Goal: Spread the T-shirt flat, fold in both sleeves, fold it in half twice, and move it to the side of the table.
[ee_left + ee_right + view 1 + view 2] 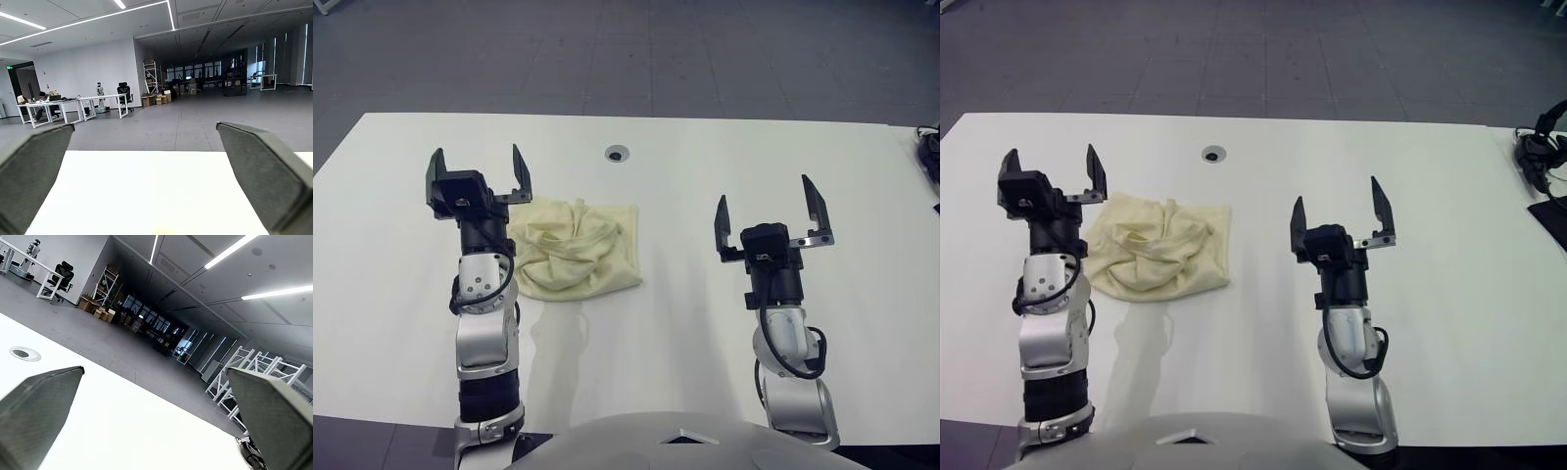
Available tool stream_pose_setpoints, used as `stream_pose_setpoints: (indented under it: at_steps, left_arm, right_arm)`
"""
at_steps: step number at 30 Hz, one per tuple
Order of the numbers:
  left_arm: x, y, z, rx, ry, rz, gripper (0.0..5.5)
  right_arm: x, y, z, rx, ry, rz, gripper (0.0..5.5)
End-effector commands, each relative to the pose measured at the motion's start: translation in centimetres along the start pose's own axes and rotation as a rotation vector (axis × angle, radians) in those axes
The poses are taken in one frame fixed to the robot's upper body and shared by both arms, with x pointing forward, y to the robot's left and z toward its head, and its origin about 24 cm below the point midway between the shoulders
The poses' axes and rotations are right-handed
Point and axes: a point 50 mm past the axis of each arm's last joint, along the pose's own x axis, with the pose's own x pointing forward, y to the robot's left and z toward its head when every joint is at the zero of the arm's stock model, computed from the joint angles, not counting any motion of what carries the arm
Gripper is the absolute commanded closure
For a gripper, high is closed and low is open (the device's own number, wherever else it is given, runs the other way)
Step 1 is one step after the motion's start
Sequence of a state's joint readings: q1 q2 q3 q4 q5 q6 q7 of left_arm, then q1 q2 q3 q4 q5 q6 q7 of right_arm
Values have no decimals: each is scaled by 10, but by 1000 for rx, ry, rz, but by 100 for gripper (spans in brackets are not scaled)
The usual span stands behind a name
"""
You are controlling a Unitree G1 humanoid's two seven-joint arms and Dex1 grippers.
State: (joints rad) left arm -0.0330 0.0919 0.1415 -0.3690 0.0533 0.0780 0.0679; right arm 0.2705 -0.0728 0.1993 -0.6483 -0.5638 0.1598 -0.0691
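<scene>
Grey office floor behind; in front, a broad white table [705,323] with a round cable port [618,154] near the far edge and dark cabled gear [1538,157] at the right rim, well apart from the work.

Left of the table's middle: the T-shirt [578,250], pale yellow, bunched into a rough square with folds twisted inward and no sleeve clearly laid out. Not yet spread flat, so judged to be at the very first step, with all the folding still to do.

Left pincer [477,162] just beside the shirt's left edge, raised and pointing toward the far side of the table. Spread wide, gripping nothing, with both dark fingers [34,171] framing bare tabletop in the left wrist view. Probably held there to be close to the nearest hem, ready to drop and pinch. Seen from above, the arm merely overlaps the cloth without brushing it.

Right pincer [764,196] well apart from the shirt, out over bare table on the right. Likewise gaping and holding nothing, with its fingers [39,406] wide at the edges of the right wrist view. Seemingly parked in a neutral ready pose, leaving room for the cloth to open out toward the middle.

Open on both sides for a plain reason: nothing to carry yet, two edges to seize. With the shirt lying off-centre, likely a longer reach for the right arm than for the left.
</scene>
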Motion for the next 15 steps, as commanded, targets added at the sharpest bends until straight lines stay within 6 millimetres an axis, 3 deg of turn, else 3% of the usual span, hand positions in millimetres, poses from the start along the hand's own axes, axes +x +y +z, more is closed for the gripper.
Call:
stream_pose_setpoints:
  at_steps: [1,15]
  left_arm:
    - [-2,-2,1,8,-9,-11,10]
    - [-3,-1,-2,21,-10,-13,10]
  right_arm:
    - [1,1,-1,0,2,9,13]
    - [4,4,-2,2,4,11,13]
